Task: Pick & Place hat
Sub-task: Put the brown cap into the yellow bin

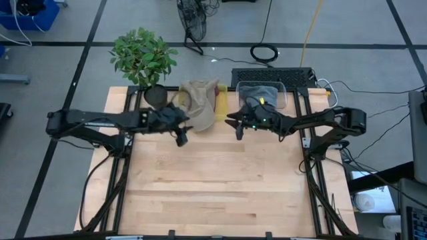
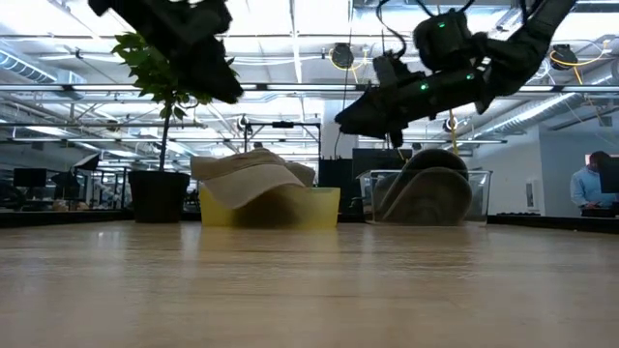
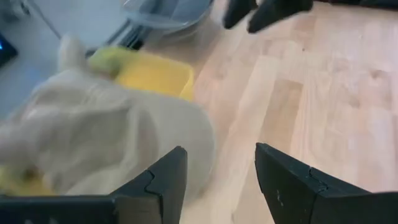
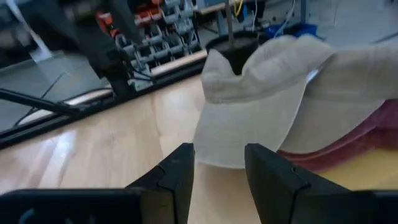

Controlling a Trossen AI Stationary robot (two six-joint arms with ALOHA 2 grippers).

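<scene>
A beige hat [image 1: 199, 103] lies on a yellow bin [image 1: 221, 101] at the table's far edge, its brim [image 2: 242, 191] hanging over the bin's near wall. My left gripper [image 1: 181, 137] hovers open just left of and nearer than the hat [image 3: 106, 143], touching nothing. From the right, my right gripper [image 1: 238, 128] faces the hat [image 4: 280, 93], open and above the table, with nothing between its fingers. In the low view both grippers [image 2: 227, 89] [image 2: 350, 121] hang clear of the tabletop.
A clear container [image 1: 261, 93] holding a darker hat [image 2: 426, 193] stands right of the bin. A potted plant [image 1: 143, 60] stands at the far left corner. The near wooden tabletop [image 1: 213, 187] is bare. A person [image 2: 590, 188] sits in the room beyond.
</scene>
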